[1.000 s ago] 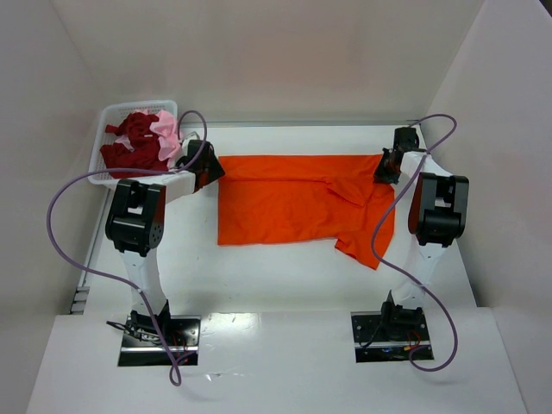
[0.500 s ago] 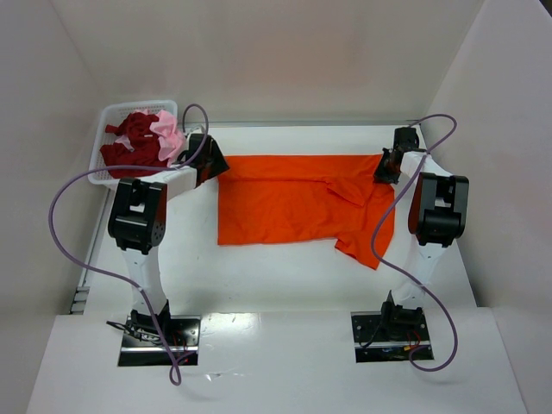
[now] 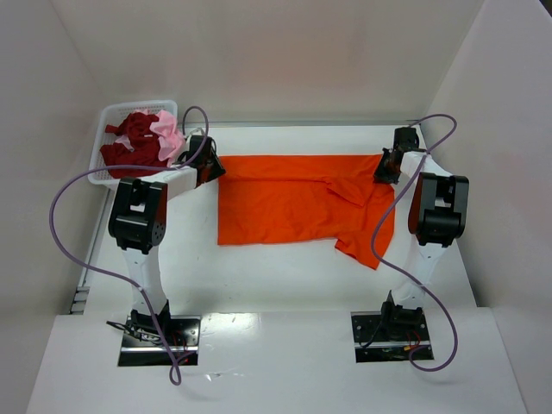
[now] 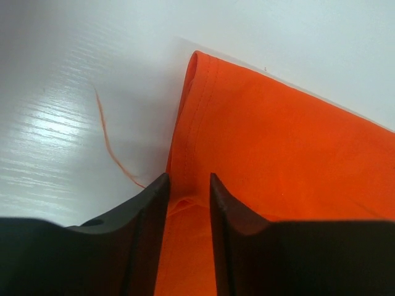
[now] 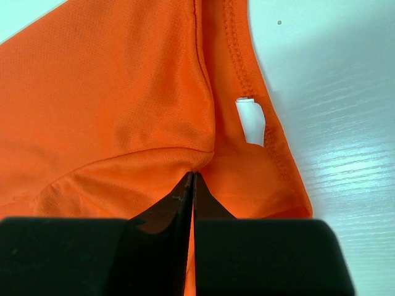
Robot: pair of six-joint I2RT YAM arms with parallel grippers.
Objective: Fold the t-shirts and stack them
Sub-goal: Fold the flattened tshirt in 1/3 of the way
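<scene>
The bright orange t-shirt (image 3: 302,203) lies folded lengthwise on the white table, with one sleeve sticking out at the front right. My left gripper (image 3: 211,171) is at the shirt's far left corner. In the left wrist view its fingers (image 4: 188,185) stand apart over the hem of the orange cloth (image 4: 290,160), with a small ruck of cloth between them. My right gripper (image 3: 385,170) is at the far right edge. In the right wrist view it (image 5: 193,176) is shut on a pinch of the orange cloth (image 5: 111,80) beside the collar and its white label (image 5: 250,120).
A white mesh basket (image 3: 108,112) stands at the far left and holds a dark red shirt (image 3: 129,147) and a pale pink shirt (image 3: 168,134). A loose orange thread (image 4: 108,145) lies on the table by the left corner. White walls enclose the table.
My left gripper shifted slightly back and right, then settled at the shirt's corner. The shirt and my right arm have not moved.
</scene>
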